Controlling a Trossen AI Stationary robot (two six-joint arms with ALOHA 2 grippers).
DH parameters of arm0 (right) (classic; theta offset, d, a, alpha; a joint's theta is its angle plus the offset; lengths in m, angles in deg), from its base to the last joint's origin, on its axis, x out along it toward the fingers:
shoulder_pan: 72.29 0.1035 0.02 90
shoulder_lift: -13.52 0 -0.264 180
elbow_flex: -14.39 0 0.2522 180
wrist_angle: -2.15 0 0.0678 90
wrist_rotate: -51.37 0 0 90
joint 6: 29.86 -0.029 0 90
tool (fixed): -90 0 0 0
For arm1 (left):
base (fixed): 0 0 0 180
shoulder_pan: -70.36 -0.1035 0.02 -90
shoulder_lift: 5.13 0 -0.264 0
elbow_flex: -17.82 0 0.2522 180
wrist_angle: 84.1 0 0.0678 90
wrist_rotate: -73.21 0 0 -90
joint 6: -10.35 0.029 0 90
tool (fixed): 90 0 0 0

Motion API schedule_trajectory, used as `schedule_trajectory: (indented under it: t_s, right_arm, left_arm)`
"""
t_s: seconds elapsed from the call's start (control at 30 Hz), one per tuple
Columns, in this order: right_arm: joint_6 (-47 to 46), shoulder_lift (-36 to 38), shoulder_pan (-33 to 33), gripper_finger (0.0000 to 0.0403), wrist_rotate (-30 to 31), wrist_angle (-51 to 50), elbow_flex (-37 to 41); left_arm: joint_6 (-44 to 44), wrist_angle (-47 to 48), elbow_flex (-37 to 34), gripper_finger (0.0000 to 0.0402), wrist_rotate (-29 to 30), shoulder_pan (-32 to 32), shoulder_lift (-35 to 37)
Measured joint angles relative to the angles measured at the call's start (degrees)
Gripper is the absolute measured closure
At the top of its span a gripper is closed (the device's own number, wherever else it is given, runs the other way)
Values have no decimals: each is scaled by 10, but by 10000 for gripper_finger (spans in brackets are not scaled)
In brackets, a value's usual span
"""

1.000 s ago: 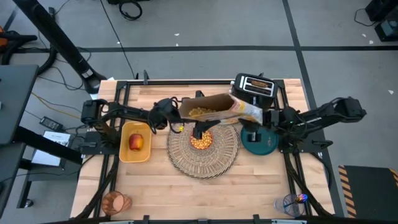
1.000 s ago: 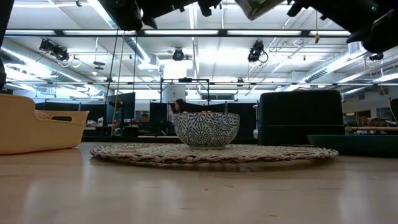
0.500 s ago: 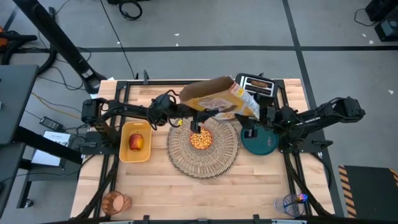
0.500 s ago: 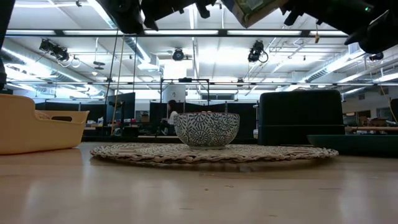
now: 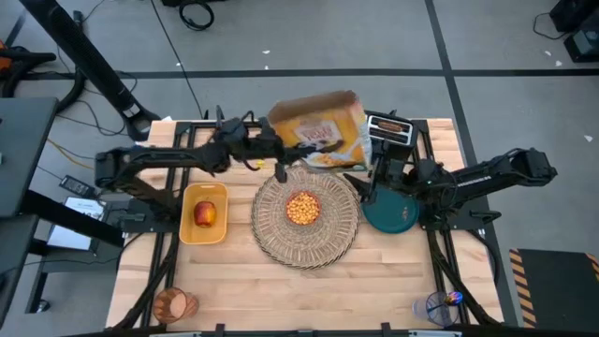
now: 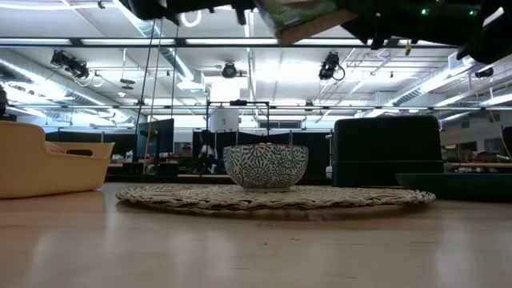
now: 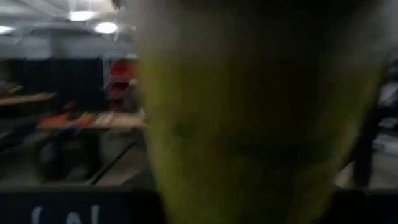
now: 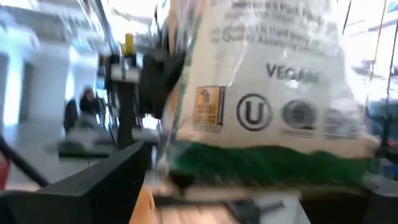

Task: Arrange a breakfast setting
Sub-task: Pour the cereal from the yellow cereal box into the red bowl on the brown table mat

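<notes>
High view: left hand (image 5: 273, 150) is clamped on the left end of the cereal box (image 5: 318, 133). Box is aloft over the far edge of the counter (image 5: 234, 271), long axis running left to right along that edge. Low view confirms it is off the surface, only its lower corner showing overhead.

Right hand (image 5: 379, 178) hangs clear of the box, between the toaster (image 5: 391, 131) and the teal plate (image 5: 398, 217). It is wide open.

Setting so far:
- Woven placemat (image 5: 271, 234), round, mid-counter.
- Bowl (image 6: 265, 166) sits at its centre, upright, dark pattern on white outside, filled with golden cereal.
- Teal plate lies just off the mat toward the right edge, partly under the right arm.
- Red apple (image 5: 205, 214) in a yellow bin (image 5: 187, 234), left of the mat.
- Orange cup (image 5: 174, 304) near the near-left corner.
- Blue spoon (image 5: 453, 298) standing in a clear cup by the near-right corner.

Judgement: pouring looks finished and the box needs parking. The plate lies directly below the right hand, toward the near edge, so the right arm is far nearer it; apple and orange cup fall to the left.
</notes>
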Motion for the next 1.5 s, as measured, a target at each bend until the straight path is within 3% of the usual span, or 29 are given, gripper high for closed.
schedule_trajectory:
  t_s: [0.17, 0.43, 0.63, 0.87, 1.07, 1.33, 1.5]
  right_arm:
    - [5, 26, 12, 21, 53, -88, 0]
    - [9, 42, 17, 25, 63, -89, 0]
    - [2, 44, 21, 25, 62, -92, 0]
    - [1, 44, 34, 25, 62, -93, 0]
    - [1, 44, 36, 25, 62, -99, 0]
    - [-13, 35, 36, 25, 62, -110, 0]
    - [-20, 19, 34, 25, 62, -108, 0]
  left_arm:
    - [46, 148, -8, 260, 100, -2, 77]
    - [50, 166, -80, 260, 193, -3, 138]
    - [24, 139, -165, 272, 267, 2, 160]
    - [-25, -23, -319, 364, 346, 15, 153]
    - [8, -153, -413, 390, 513, 34, 154]
    - [45, -150, -437, 386, 736, 76, 150]
    - [44, -124, -437, 386, 840, 72, 138]
